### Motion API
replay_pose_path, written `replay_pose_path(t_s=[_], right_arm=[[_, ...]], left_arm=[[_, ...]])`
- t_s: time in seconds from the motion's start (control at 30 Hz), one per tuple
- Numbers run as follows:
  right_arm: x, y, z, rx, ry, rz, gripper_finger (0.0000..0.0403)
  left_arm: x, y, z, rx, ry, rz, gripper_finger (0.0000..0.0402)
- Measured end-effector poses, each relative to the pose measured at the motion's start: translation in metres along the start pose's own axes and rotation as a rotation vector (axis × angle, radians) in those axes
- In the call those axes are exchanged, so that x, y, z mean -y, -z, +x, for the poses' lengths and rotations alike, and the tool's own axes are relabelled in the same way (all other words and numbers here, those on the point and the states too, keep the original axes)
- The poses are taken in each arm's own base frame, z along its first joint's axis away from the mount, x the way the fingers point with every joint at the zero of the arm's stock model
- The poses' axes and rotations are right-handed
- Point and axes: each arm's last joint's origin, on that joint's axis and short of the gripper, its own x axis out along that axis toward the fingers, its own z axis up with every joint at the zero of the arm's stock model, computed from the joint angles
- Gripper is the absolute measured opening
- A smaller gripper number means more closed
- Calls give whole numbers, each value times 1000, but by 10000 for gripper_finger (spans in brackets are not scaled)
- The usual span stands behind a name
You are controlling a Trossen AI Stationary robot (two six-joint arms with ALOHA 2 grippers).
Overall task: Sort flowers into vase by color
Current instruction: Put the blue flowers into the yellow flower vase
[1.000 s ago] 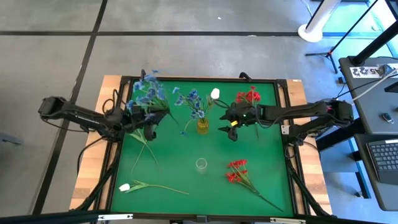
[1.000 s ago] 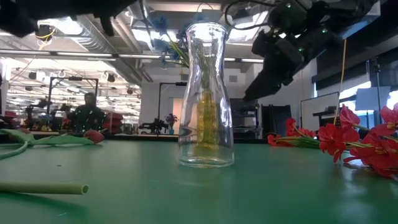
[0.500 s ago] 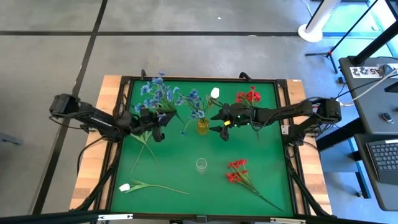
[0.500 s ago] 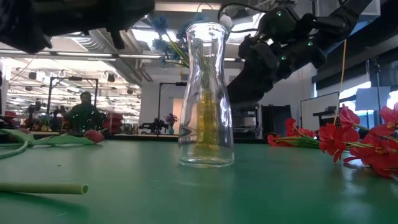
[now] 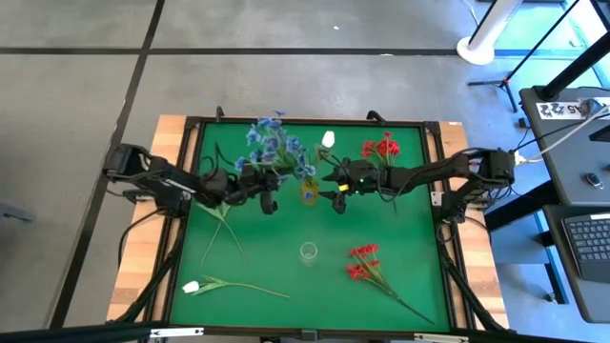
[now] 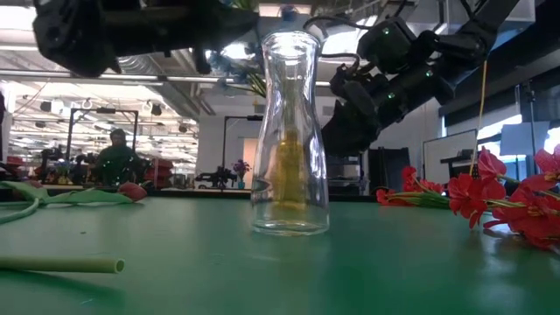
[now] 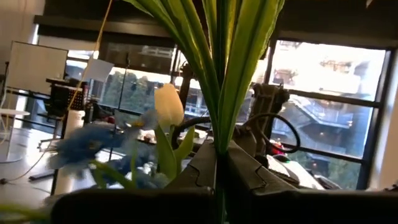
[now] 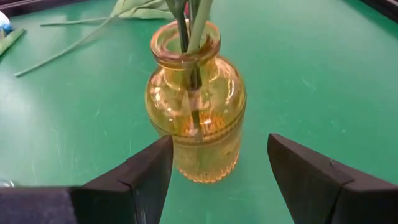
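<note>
My left gripper [image 5: 265,191] is shut on a blue-blossomed spray [image 5: 272,146] and holds it raised just left of the amber vase [image 5: 311,191]. That vase stands on the green mat and holds a blue spray and a white bud [image 5: 329,140]. My right gripper [image 5: 335,196] is open at the vase's right side. In the right wrist view the vase [image 8: 196,118] stands just ahead of the two fingers, apart from both. A clear vase [image 5: 308,252] stands nearer the table's front. Red sprays [image 5: 366,266] and a white bud [image 5: 191,286] lie on the mat. My left gripper pinches the blue spray's green stems and leaves [image 7: 219,140] between its two fingers, which lie across them. The stems rise out of the hold and the blossoms [image 5: 270,143] stand beyond the gripper, toward the table's far edge. The spray is lifted clear of the mat.
More red blossoms [image 5: 381,148] lie by the far right corner. Loose green stems [image 5: 225,225] lie on the mat's left half, and a dark pink bud [image 6: 131,190] shows low on the left. A raised black frame [image 5: 305,122] borders the mat. People sit in the room beyond.
My left gripper has carried the blue spray toward the table's right, from near the left edge up to the amber vase. My right gripper has moved a little toward the table's left, closing in on the same vase.
</note>
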Motion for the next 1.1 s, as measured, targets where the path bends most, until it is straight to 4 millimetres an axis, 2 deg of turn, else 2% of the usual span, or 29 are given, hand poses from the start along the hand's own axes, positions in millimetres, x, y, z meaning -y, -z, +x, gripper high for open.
replay_pose_path(t_s=[0.17,0.43,0.8,1.1], right_arm=[[0,0,1,9,-1,0,261],[0,-1,1,19,-2,-3,261],[0,-2,1,26,-3,-5,261],[0,-2,1,26,-4,-5,261]], left_arm=[[-1,12,12,-27,-18,18,2],[-4,25,19,-59,-89,72,2],[-5,26,18,-72,-135,173,3],[6,21,14,-26,-135,249,3]])
